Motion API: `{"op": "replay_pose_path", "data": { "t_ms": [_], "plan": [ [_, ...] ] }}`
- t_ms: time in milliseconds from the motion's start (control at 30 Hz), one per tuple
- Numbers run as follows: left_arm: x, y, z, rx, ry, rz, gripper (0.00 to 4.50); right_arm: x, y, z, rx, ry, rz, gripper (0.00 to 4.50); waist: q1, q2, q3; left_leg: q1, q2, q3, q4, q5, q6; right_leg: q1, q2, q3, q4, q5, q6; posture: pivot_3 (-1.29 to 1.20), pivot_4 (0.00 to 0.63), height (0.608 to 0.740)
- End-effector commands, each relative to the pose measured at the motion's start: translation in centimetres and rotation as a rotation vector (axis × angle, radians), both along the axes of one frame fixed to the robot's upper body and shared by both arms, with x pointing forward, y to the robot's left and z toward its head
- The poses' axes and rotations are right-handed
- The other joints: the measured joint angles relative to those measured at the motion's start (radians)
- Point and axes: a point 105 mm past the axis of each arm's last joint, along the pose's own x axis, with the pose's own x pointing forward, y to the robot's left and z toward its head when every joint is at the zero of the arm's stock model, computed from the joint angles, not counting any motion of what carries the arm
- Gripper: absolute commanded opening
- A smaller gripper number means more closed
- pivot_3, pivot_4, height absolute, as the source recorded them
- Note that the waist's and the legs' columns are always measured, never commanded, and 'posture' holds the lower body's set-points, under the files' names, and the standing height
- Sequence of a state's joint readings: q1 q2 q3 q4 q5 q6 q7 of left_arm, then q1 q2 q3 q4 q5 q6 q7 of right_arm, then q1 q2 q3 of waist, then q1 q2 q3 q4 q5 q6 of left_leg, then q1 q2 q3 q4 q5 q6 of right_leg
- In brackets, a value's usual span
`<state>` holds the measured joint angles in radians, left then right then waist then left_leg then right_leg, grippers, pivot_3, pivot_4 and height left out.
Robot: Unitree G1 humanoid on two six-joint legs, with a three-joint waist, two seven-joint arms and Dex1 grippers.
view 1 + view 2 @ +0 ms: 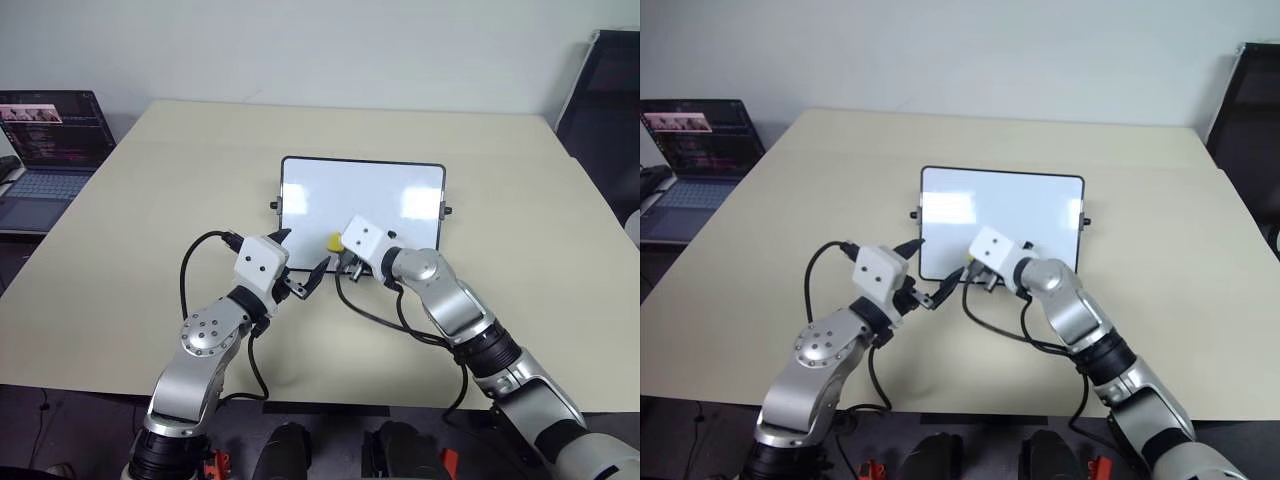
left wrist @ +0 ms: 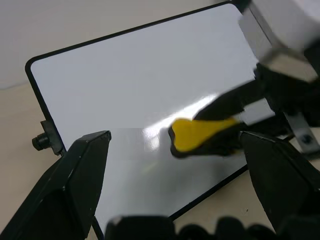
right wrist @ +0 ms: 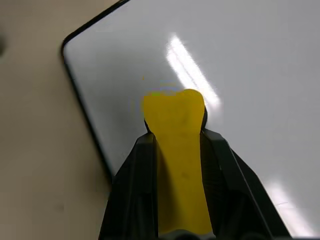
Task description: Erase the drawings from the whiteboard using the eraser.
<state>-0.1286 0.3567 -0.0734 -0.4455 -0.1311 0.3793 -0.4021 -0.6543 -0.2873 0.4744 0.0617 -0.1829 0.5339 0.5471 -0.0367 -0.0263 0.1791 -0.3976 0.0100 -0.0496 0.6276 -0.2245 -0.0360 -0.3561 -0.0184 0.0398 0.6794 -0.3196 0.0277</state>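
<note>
The right pincer (image 3: 176, 150) is clenching the yellow eraser (image 3: 175, 130), its two black fingers clamped on the block's long sides with the front end sticking out past the tips. That end is sitting over the near left part of the whiteboard (image 1: 380, 195), which is propped at a tilt on the tabletop (image 1: 150, 200) in front of the robot. The left pincer (image 1: 300, 270) is hanging released, jaws spread wide, just off the board's near left corner and gripping nothing.

No blue drawings are showing on the white surface in any view; the board is looking clean apart from glare streaks, so the wiping is probably close to finished or down to a last check.

To do this well, the eraser's dark underside should be lying flat on the board, not riding on one edge, with light, even pressure and overlapping strokes. The board is unclamped, so a hard push could be sliding it; the left pincer is well placed to be bracing the frame. A laptop (image 1: 45, 140) is sitting at the far left.
</note>
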Motion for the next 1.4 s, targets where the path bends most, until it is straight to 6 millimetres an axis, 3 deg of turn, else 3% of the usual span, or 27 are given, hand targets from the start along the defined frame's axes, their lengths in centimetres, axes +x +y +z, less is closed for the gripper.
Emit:
{"op": "replay_pose_path", "data": {
  "t_ms": [33, 400, 600, 867, 933, 1033, 1400],
  "plan": [
    [-0.4, 0.3, 1.4, 0.003, -0.062, 0.011, 4.5, 0.3, -4.1, -3.7, -0.14, 0.088, -0.089, 0.86, 0.004, 0.0, 0.0, 0.001, 0.0, 0.0, 0.0, 0.0, 0.0, 0.001, 0.0, 0.0, 0.0, 0.0, 0.0, 0.0, 0.15, 0.74],
    [-0.1, -0.4, 1.3, -0.01, -0.06, -0.009, 4.5, 1.1, -9.5, -2.6, -0.142, 0.071, -0.243, 0.86, 0.039, -0.001, 0.0, 0.003, -0.001, -0.002, 0.002, 0.002, 0.001, 0.004, -0.001, -0.001, -0.002, -0.002, 0.005, 0.0, 0.15, 0.74],
    [0.1, -0.5, 1.3, -0.005, -0.059, -0.026, 4.5, 0.5, -11.8, 0.0, -0.064, 0.044, -0.338, 0.86, 0.046, -0.001, 0.0, 0.001, -0.002, -0.001, 0.002, 0.003, 0.002, 0.004, -0.003, -0.001, -0.004, -0.001, 0.007, 0.0, 0.15, 0.74],
    [0.0, -0.2, 1.4, 0.007, -0.061, -0.045, 4.5, -1.8, -10.2, 7.6, 0.296, 0.018, -0.405, 0.86, 0.029, 0.0, 0.002, -0.005, -0.001, 0.0, -0.001, 0.003, 0.001, -0.003, -0.002, -0.001, -0.004, 0.001, 0.002, 0.0, 0.15, 0.74],
    [0.0, 0.0, 1.4, 0.009, -0.058, -0.046, 4.5, -2.4, -10.1, 8.6, 0.363, 0.037, -0.428, 0.86, 0.022, 0.0, 0.002, -0.011, 0.0, 0.001, -0.002, 0.002, -0.001, -0.011, -0.001, 0.001, 0.0, 0.001, 0.001, 0.0, 0.15, 0.74],
    [0.0, 0.2, 1.3, -0.004, -0.041, -0.047, 4.5, -3.4, -10.0, 8.8, 0.455, 0.119, -0.482, 0.86, 0.02, 0.0, 0.002, -0.021, 0.0, -0.001, -0.002, 0.002, -0.001, -0.021, 0.0, -0.001, 0.0, 0.001, 0.001, 0.0, 0.15, 0.74],
    [-0.1, 0.2, 1.2, -0.016, -0.023, -0.065, 4.5, -4.5, -10.6, 8.0, 0.522, 0.245, -0.593, 0.86, 0.01, 0.001, 0.002, -0.021, -0.001, 0.0, -0.002, 0.001, -0.001, -0.021, -0.001, -0.001, 0.0, 0.0, 0.0, 0.0, 0.15, 0.74]
  ]
}}
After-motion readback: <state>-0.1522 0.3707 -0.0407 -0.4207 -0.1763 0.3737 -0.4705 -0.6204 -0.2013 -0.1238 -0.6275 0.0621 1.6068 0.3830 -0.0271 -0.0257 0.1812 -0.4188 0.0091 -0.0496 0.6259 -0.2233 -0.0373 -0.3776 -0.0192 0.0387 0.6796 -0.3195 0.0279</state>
